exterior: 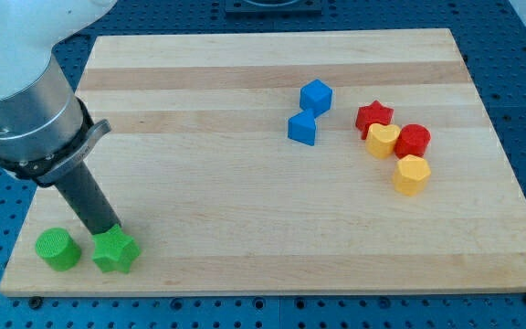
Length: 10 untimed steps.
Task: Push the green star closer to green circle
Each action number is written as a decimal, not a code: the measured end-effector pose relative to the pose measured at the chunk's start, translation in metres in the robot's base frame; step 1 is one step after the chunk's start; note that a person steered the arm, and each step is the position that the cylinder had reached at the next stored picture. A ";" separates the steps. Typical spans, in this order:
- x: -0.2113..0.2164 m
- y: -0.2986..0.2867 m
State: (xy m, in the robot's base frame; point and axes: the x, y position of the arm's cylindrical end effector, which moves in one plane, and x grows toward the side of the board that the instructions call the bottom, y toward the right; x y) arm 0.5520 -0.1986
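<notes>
Chunky green star beside ridged green circle

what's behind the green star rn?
The dark rod meets the green star at its upper edge; my tip seems to touch it there, though the contact itself is hidden. The green circle sits to the view's left.

My tip touching the green star, just right of the green circle.
</notes>
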 end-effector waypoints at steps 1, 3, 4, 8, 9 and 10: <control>-0.036 0.023; -0.019 0.105; 0.006 0.105; 0.036 0.078; 0.044 0.074; 0.052 0.074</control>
State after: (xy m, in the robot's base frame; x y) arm 0.6035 -0.1242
